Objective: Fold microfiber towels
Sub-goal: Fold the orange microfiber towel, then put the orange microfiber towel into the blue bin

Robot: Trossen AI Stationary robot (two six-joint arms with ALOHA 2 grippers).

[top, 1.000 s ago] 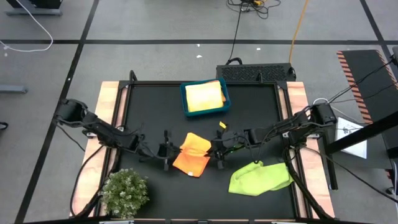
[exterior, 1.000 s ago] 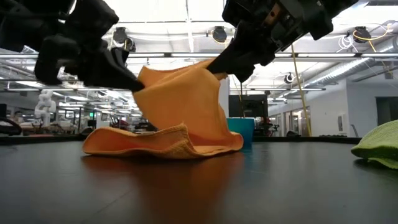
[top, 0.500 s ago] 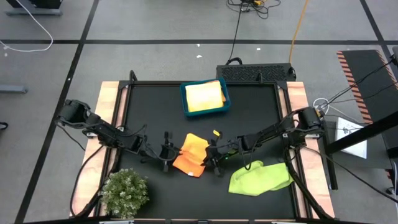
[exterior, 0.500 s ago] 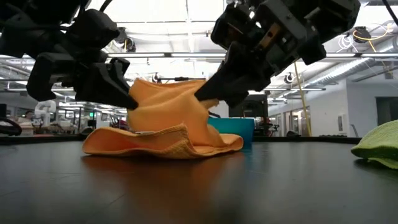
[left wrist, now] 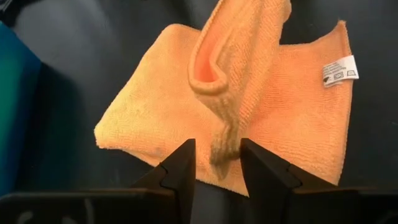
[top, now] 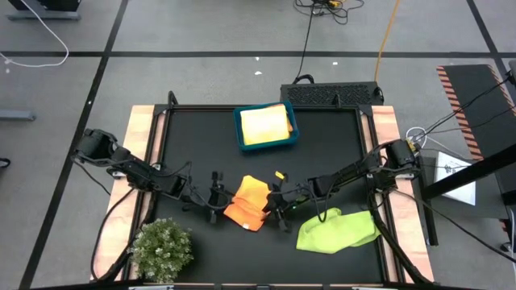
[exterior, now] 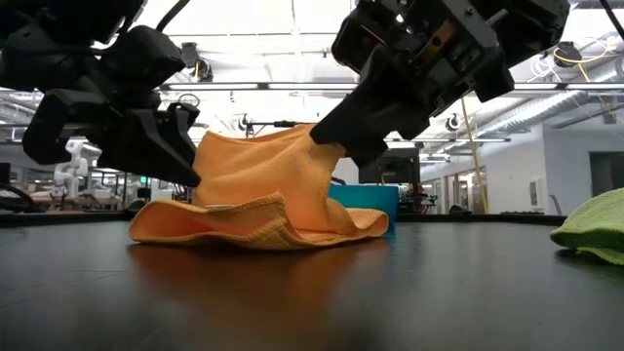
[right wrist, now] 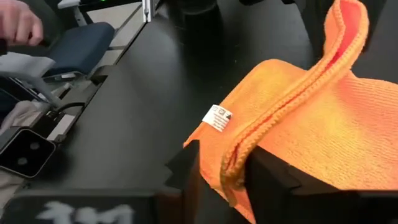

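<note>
Left gripper [left wrist: 217, 167]: I'm seeing its fingers standing parted, a raised fold of the orange towel [top: 250, 201] hanging in the gap between them; whether the pads are touching the cloth I cannot tell. It is sitting at the towel's left edge, mid-table [top: 216, 198].
Right gripper [right wrist: 224, 180]: I'm reading it as parted too, the towel's doubled edge running between its fingers, at the towel's right edge [top: 276, 209].
Orange towel: it is lying on the black table [top: 201, 137] between the two grippers, its lower layer flat and its upper part standing up in a hump in the low view [exterior: 263, 195]. A white tag [left wrist: 340, 70] is showing at one corner.
Green towel [top: 337, 229]: it is lying crumpled near the right front, well apart from the orange one.
Bin [top: 239, 127]: blue, at the far middle, holding a yellow towel [top: 264, 125].
Plant [top: 161, 248]: sitting at the near left corner.
</note>
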